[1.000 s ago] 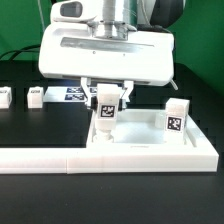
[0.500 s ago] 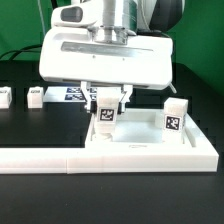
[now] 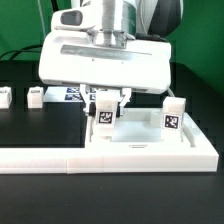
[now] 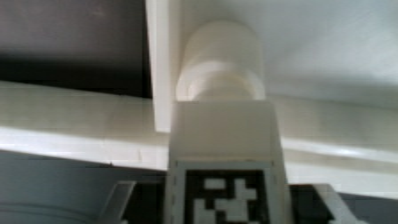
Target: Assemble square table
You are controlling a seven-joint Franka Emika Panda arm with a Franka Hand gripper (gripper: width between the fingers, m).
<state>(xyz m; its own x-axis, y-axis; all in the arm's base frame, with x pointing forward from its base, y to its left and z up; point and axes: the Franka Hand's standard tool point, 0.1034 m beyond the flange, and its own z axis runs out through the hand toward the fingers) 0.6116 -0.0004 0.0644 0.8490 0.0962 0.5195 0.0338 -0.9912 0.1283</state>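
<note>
My gripper [image 3: 107, 104] is shut on a white block leg [image 3: 104, 118] with a black-white tag and holds it upright over the exterior view's left front corner of the white square tabletop [image 3: 140, 143]. Whether the leg's foot touches the tabletop is hidden. A second tagged leg [image 3: 176, 114] stands on the tabletop's right front corner. In the wrist view the held leg [image 4: 222, 140] fills the middle, its tag is near my gripper [image 4: 222, 205], and the white tabletop [image 4: 71, 115] lies beyond it.
A long white L-shaped rail [image 3: 90, 158] runs along the front and up the exterior view's right side of the tabletop. Two more white legs [image 3: 36, 95] [image 3: 4, 96] lie on the black table at the left. The marker board [image 3: 72, 94] lies to the right of them.
My gripper has sunk a little with the leg in it, towards the tabletop's left front corner. The tabletop and its second leg have shifted slightly left.
</note>
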